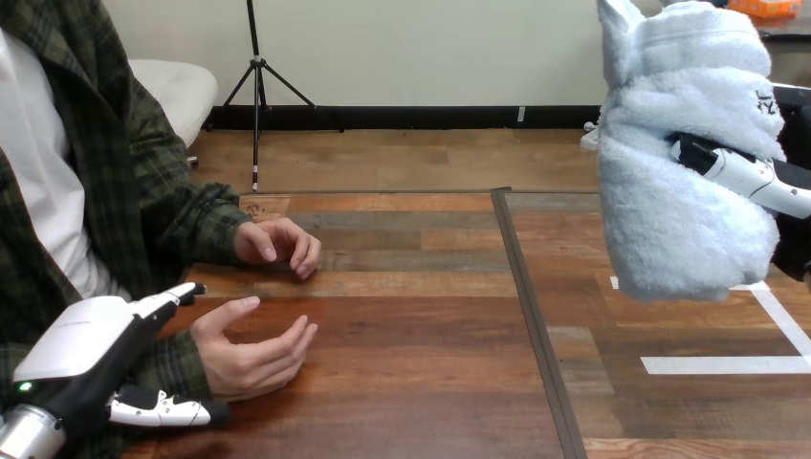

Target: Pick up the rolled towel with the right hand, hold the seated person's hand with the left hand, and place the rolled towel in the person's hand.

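at right, right hand (757,178) clasps the raised rolled towel (669,143); left hand (86,342) flanks the person's wrist (194,361), grip unclear.

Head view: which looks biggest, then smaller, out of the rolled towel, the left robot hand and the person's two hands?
1. rolled towel, though it is raised near the camera.
2. left robot hand, also close.
3. The person's nearer hand looks bigger than the farther hand.
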Available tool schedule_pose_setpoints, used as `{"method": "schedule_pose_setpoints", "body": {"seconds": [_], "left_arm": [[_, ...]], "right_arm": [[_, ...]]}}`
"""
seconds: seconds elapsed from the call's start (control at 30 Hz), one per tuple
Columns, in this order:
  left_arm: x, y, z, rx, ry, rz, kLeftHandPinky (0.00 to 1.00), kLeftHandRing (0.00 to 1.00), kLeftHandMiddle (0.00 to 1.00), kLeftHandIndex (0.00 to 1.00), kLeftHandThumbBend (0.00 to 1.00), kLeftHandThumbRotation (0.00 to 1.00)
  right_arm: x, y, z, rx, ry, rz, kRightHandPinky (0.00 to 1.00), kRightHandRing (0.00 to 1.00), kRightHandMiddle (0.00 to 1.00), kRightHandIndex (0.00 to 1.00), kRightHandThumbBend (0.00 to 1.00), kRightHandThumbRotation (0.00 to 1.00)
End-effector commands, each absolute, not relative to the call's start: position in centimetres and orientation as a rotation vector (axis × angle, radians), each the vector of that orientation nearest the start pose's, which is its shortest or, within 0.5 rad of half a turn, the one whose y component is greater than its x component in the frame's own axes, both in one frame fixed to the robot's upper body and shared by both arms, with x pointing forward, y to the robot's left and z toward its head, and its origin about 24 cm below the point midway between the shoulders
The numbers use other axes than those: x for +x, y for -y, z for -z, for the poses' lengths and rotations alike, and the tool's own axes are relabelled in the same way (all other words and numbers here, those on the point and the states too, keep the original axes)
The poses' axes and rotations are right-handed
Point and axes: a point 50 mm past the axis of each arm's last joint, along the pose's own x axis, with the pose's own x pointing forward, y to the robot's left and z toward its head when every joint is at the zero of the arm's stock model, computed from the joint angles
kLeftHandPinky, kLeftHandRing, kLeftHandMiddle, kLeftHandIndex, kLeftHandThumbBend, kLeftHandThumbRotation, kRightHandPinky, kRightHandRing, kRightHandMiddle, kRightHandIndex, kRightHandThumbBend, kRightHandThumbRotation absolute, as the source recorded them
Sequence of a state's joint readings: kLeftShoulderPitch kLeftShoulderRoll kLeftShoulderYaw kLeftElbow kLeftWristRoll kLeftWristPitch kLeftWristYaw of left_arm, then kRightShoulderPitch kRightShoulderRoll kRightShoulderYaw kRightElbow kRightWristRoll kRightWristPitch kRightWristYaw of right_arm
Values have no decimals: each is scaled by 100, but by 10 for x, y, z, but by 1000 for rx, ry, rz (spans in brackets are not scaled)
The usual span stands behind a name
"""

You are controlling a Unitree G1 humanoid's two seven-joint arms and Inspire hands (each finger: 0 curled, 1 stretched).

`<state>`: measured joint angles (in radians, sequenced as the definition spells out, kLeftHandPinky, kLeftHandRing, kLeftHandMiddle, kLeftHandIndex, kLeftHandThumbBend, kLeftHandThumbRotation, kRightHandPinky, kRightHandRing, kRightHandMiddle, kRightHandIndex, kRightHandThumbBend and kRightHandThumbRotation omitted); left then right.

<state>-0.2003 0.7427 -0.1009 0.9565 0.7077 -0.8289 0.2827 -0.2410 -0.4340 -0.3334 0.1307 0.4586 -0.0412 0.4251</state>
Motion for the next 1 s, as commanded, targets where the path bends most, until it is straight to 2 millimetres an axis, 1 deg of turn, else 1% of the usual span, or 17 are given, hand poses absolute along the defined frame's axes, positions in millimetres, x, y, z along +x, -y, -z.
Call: {"method": "schedule_pose_setpoints", "body": {"seconds": [0.0,0.17,0.57,0.97], "left_arm": [[253,-318,-32,1285,91,246,77,82,87,90,100,54],[254,-318,-31,1303,82,251,74,81,86,90,100,54],[256,-319,-28,1327,51,262,70,75,80,83,100,51],[257,-318,-25,1315,31,253,64,68,72,74,100,36]], "right_arm": [[281,273,-161,10,442,-144,1,5,10,10,53,0],[278,270,-166,-6,443,-117,1,5,10,10,54,0],[270,265,-174,-8,470,-117,1,5,10,10,51,0],[264,260,-183,-11,496,-124,1,4,9,9,50,0]]}}
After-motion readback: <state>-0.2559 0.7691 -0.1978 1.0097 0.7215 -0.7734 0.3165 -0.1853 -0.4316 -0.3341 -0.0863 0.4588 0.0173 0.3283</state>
